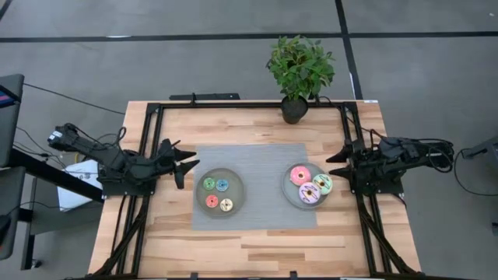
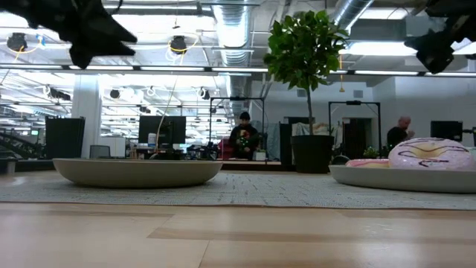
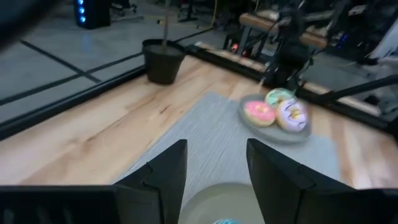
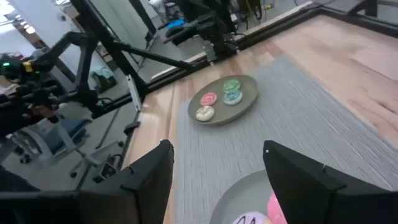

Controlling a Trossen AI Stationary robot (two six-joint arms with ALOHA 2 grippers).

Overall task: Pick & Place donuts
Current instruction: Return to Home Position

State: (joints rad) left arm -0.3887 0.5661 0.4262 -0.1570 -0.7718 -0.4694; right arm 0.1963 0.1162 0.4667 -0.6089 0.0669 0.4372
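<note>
Four tiny donuts, green, blue, red and yellow, lie in the left grey plate. Three larger donuts, pink, green and purple-white, lie in the right grey plate. Both plates stand on a grey mat. My left gripper is open and empty, above the mat's left edge beside the left plate. My right gripper is open and empty, just right of the right plate. In the low view both hang well above the table.
A potted plant stands at the table's far edge, behind the mat. Black frame rails run along the table's left and right sides and along its far side. Bare wood lies between the mat and the near edge. People sit in the room beyond.
</note>
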